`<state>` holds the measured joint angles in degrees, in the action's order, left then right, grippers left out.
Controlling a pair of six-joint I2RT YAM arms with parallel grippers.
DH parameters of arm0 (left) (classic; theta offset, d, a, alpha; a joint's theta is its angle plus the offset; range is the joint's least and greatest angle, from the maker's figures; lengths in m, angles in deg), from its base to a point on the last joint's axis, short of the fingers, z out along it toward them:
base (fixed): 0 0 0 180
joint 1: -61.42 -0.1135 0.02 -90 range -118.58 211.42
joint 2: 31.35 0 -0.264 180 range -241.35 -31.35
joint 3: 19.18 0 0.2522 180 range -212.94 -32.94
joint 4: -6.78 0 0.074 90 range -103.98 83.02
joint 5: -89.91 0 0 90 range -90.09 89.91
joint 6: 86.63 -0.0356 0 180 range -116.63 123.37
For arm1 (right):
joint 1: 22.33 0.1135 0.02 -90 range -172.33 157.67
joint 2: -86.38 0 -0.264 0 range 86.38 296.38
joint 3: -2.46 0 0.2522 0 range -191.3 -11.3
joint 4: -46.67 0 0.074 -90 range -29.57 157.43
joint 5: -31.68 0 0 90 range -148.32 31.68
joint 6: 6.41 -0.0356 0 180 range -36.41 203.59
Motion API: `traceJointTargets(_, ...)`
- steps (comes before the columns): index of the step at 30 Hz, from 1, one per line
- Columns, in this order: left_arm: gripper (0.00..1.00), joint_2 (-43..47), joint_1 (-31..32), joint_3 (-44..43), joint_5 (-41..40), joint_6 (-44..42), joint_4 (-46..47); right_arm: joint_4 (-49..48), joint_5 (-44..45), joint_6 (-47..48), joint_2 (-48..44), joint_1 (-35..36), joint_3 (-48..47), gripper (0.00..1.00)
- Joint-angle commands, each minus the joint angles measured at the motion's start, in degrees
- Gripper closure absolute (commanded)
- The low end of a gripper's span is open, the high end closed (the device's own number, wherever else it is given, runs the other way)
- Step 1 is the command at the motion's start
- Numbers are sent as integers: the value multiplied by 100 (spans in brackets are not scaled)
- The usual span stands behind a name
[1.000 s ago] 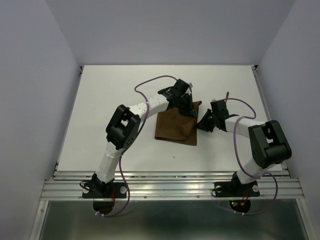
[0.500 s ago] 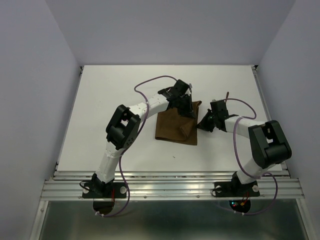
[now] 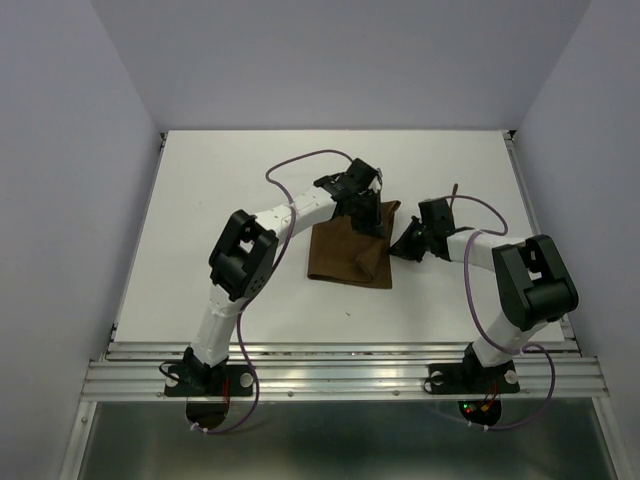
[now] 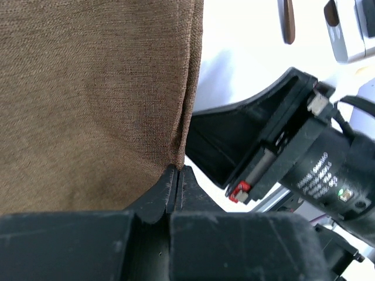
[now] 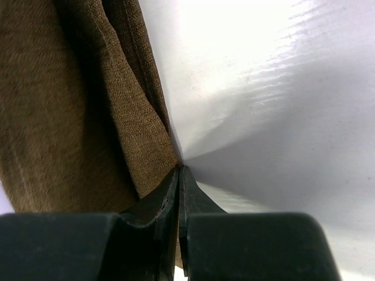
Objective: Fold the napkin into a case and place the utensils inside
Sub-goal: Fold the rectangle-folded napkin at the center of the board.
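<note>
Right gripper (image 5: pixel 180 170) has edged in onto right border of napkin (image 3: pixel 345 255); jaws gone from narrow gap to pressed together, fold of cloth nipped between.
Left gripper (image 4: pixel 177 172): jaws flat together, cloth border caught; sheet spreads ahead and left of them.
Purpose, judged: two pinches along same edge, to lift and turn it over for next fold; folding unfinished.
Utensil (image 4: pixel 286 23): ahead-right of left jaws, clear of cloth.
Table (image 3: pixel 220 200): white, glossy.
Walls (image 3: pixel 100 100): pale lilac.

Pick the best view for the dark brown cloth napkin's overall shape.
Top external: nearly the whole dark brown cloth napkin shows, a folded rectangle. Each wrist view shows just a close-up edge.
</note>
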<state>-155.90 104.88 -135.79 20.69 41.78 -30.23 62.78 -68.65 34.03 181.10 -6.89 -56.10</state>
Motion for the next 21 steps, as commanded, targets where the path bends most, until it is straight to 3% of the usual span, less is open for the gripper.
traceJointTargets(1,100,599,48,-95,-108,-299,-338,-138,-4,8,117,38,-187,94)
traceJointTargets(13,100,792,48,-331,-135,-562,-698,-129,4,-1,126,38,-161,94)
traceJointTargets(21,100,625,48,-780,489,-1002,-1173,-129,-22,25,109,38,-188,94)
